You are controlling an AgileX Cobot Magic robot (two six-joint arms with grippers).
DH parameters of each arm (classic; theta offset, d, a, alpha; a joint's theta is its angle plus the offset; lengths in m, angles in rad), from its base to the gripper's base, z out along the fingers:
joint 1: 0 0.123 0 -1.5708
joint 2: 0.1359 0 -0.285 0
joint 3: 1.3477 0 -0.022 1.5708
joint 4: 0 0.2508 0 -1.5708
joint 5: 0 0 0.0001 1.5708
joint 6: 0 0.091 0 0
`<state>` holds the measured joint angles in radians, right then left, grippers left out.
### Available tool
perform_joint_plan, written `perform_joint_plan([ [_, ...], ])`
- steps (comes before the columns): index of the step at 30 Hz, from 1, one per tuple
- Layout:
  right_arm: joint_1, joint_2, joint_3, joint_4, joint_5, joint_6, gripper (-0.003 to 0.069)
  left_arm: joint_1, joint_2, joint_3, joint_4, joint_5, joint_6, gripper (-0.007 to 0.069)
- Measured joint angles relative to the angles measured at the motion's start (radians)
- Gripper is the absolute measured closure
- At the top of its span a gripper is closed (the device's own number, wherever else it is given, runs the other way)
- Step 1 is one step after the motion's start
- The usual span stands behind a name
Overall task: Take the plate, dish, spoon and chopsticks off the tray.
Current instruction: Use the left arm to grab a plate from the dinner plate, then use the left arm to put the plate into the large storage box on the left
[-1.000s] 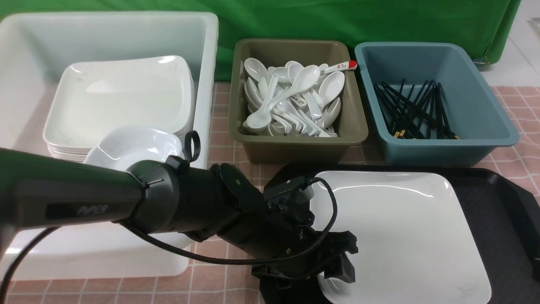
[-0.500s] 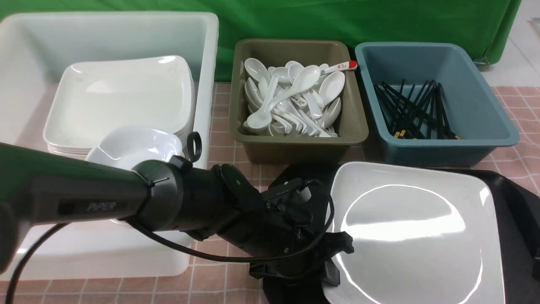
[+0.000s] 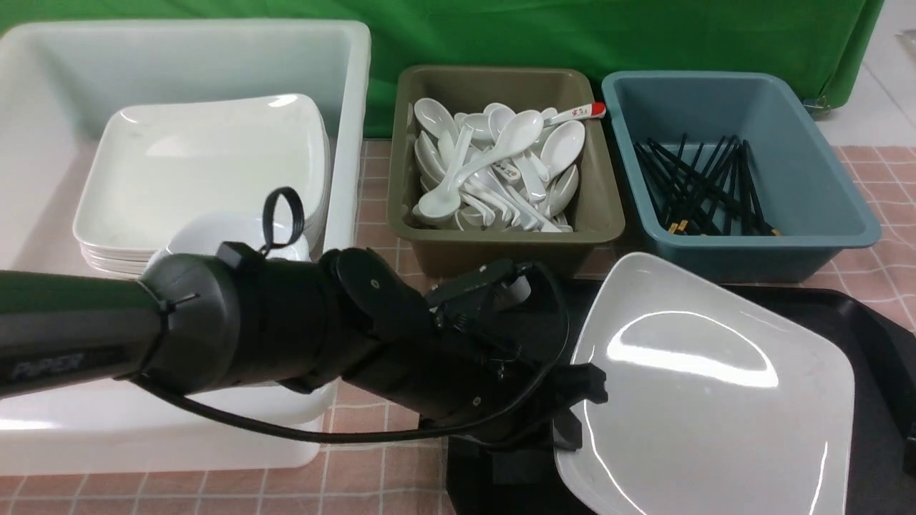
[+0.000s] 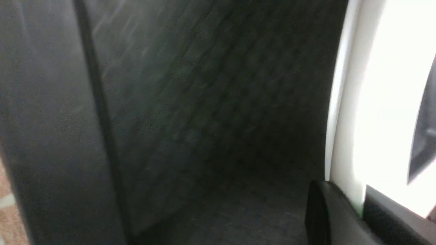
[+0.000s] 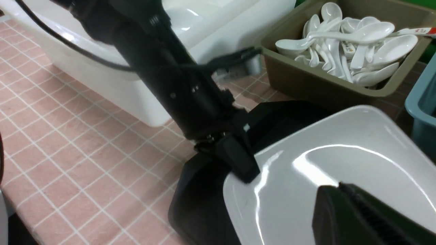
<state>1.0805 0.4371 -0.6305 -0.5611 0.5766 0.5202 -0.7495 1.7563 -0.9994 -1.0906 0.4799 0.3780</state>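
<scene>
The large white square plate (image 3: 715,400) hangs tilted over the black tray (image 3: 880,343), its left edge raised. My left gripper (image 3: 572,422) is shut on that left rim; in the left wrist view the plate (image 4: 381,102) rim sits pinched between the fingers (image 4: 333,211) above the tray (image 4: 204,119). My right gripper (image 5: 340,190) is shut and empty, held well above the table, off to the side of the plate (image 5: 340,153). A small white dish (image 3: 215,236) lies in the white tub. No spoon or chopsticks show on the tray.
The white tub (image 3: 351,107) at the left holds a stack of square plates (image 3: 200,164). Behind the tray stand an olive bin (image 3: 501,243) with several white spoons and a blue bin (image 3: 823,236) with several black chopsticks. Pink checked cloth covers the table.
My left gripper has closed on the plate's left rim and risen. The plate, flat on the tray a second ago, now tilts up off it.
</scene>
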Motion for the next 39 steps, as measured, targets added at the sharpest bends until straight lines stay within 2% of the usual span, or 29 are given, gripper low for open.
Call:
perform_joint_plan([
  [7, 0.000, 0.000, 0.000, 0.000, 0.000, 0.001, 0.0622, 0.036, -0.110, 0.006, 0.030, 0.053, 0.025, 0.0590],
  [12, 0.000, 0.000, 0.000, 0.000, 0.000, 0.002, 0.0622, 0.157, -0.229, 0.006, 0.013, 0.100, 0.054, 0.0590],
  [15, 0.000, 0.000, 0.000, 0.000, 0.000, 0.002, 0.0622, 0.259, -0.284, 0.007, -0.031, 0.156, 0.100, 0.0590],
  [17, 0.000, 0.000, 0.000, 0.000, 0.000, 0.002, 0.0622, 0.378, -0.326, -0.004, -0.059, 0.230, 0.140, 0.0590],
  [19, 0.000, 0.000, 0.000, 0.000, 0.000, 0.002, 0.0622, 0.443, -0.341, -0.018, -0.067, 0.269, 0.153, 0.0590],
  [22, 0.000, 0.000, 0.000, 0.000, 0.000, 0.003, 0.0621, 0.726, -0.373, -0.107, -0.080, 0.411, 0.190, 0.0590],
  [23, 0.000, 0.000, 0.000, 0.000, 0.000, 0.003, 0.0620, 0.757, -0.373, -0.117, -0.082, 0.425, 0.196, 0.0590],
  [25, 0.000, 0.000, 0.000, 0.000, 0.000, 0.003, 0.0618, 0.941, -0.374, -0.170, -0.085, 0.482, 0.205, 0.0590],
  [29, 0.000, 0.000, 0.000, 0.000, 0.000, 0.003, 0.0617, 1.204, -0.345, -0.188, -0.079, 0.501, 0.214, 0.0590],
  [30, 0.000, 0.000, 0.000, 0.000, 0.000, 0.003, 0.0617, 1.204, -0.342, -0.189, -0.078, 0.501, 0.214, 0.0590],
  [31, 0.000, 0.000, 0.000, 0.000, 0.000, 0.003, 0.0617, 1.270, -0.317, -0.189, -0.068, 0.480, 0.217, 0.0590],
  [33, 0.000, 0.000, 0.000, 0.000, 0.000, 0.003, 0.0617, 1.311, -0.276, -0.189, -0.054, 0.430, 0.219, 0.0590],
  [39, 0.000, 0.000, 0.000, 0.000, 0.000, 0.003, 0.0617, 1.303, -0.141, -0.189, -0.059, 0.324, 0.251, 0.0590],
])
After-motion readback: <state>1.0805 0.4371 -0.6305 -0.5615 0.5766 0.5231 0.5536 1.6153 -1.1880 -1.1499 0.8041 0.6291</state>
